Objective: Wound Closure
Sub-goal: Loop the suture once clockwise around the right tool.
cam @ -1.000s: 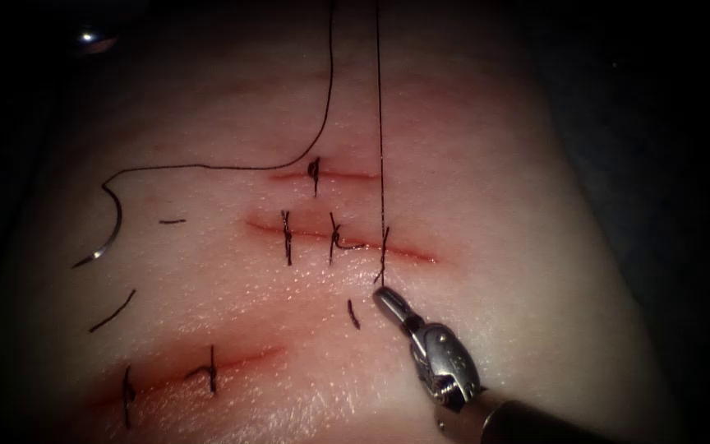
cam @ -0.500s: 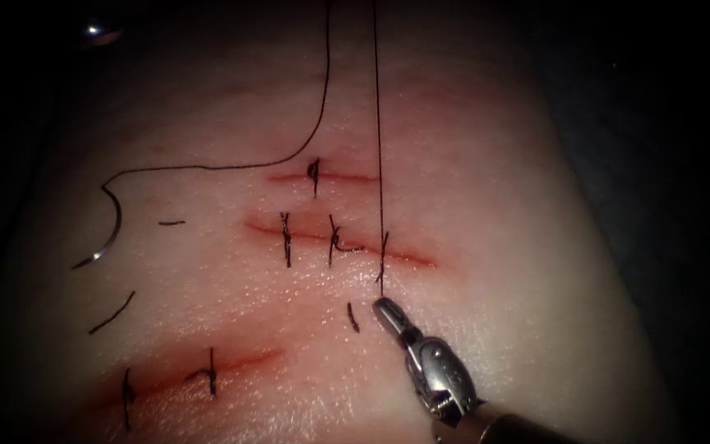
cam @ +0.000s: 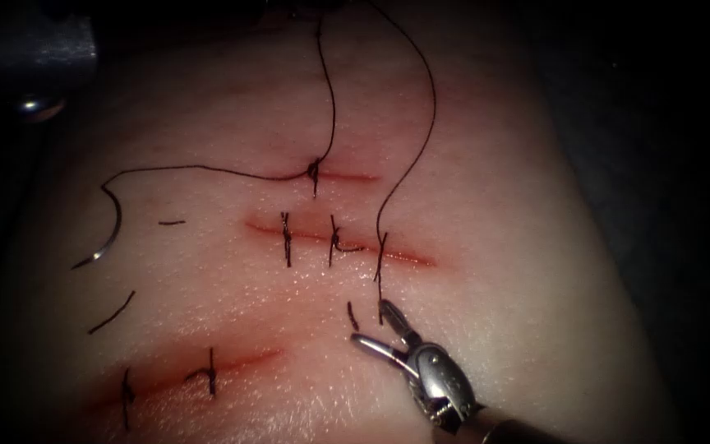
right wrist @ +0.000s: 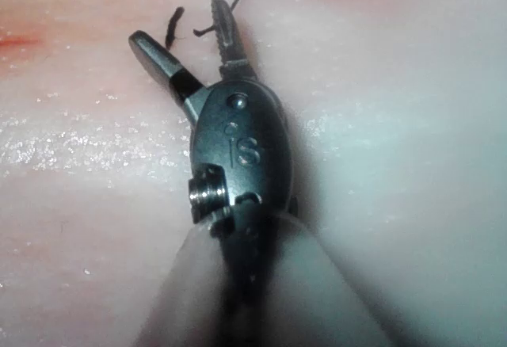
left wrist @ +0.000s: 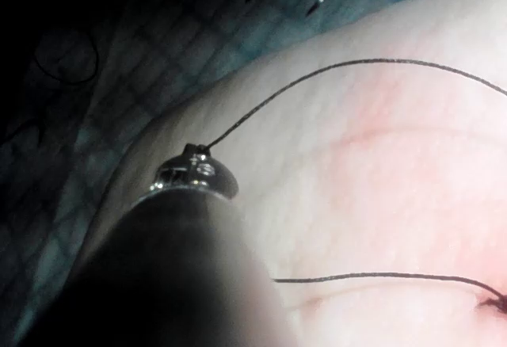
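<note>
My right tool — jaws apart, holding nothing, lower centre. My left tool clamps the thread. Needle — free on the tissue, left of the cut.

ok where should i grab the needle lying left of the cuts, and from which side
Probably mid-curve on the needle, slightly toward its upper, thread end. It lies flat on the tissue, out of it, bulging right, so come from above-right, pincer across the wire. Right pincer is open, empty; thread leads to the left pincer.
</note>
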Controlling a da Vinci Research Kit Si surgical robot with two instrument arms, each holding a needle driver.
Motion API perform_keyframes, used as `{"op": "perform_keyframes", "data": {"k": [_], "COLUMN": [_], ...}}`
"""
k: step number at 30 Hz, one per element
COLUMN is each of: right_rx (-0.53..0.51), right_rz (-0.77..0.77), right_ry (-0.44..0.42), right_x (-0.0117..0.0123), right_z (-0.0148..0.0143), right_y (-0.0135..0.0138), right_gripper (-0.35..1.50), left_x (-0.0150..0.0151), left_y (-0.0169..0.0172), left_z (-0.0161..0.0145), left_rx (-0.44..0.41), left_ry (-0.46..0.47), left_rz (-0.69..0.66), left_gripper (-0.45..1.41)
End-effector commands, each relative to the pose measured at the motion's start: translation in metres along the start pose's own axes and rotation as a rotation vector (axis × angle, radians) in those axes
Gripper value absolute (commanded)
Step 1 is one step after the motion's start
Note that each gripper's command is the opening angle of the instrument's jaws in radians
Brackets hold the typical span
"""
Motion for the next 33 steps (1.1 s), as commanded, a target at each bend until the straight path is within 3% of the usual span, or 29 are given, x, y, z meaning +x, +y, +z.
{"op": "perform_keyframes", "data": {"k": [1,4,8,11,19,21,23,25,33], "right_rx": [0.017,0.044,0.079,0.098,0.182,0.214,0.25,0.243,0.224], "right_rz": [0.005,0.011,0.023,0.03,0.038,0.047,0.046,0.028,-0.022], "right_ry": [0.001,-0.009,-0.025,-0.041,-0.067,-0.119,-0.182,-0.217,-0.169], "right_x": [0.0002,0.001,0.0028,0.0054,0.0108,0.0114,0.0113,0.0109,0.0095], "right_z": [0.0007,0.0006,0.0006,0.0009,0.0022,0.0029,0.0039,0.0048,0.0102], "right_y": [-0.0002,-0.0005,-0.0011,-0.0009,-0.0006,-0.0005,0.0,0.0007,0.0056], "right_gripper": [1.21,1.41,1.35,1.31,1.31,1.08,0.59,-0.35,-0.35], "left_x": [0.0006,0.0019,0.0035,0.0049,0.0079,0.0086,0.0093,0.01,0.0114], "left_y": [0.0001,0.0021,0.0044,0.0059,0.0096,0.0106,0.0115,0.0124,0.0149], "left_z": [-0.0008,-0.0048,-0.0099,-0.0133,-0.0192,-0.0201,-0.0208,-0.0215,-0.0228], "left_rx": [-0.005,-0.021,-0.037,-0.045,-0.043,-0.037,-0.034,-0.03,-0.026], "left_ry": [-0.005,-0.01,-0.012,-0.009,0.0,-0.003,0.009,0.026,0.048], "left_rz": [0.009,0.017,0.028,0.032,0.051,0.033,0.027,0.014,-0.008], "left_gripper": [-0.45,-0.45,-0.45,-0.45,-0.45,-0.45,-0.45,-0.45,-0.45]}}
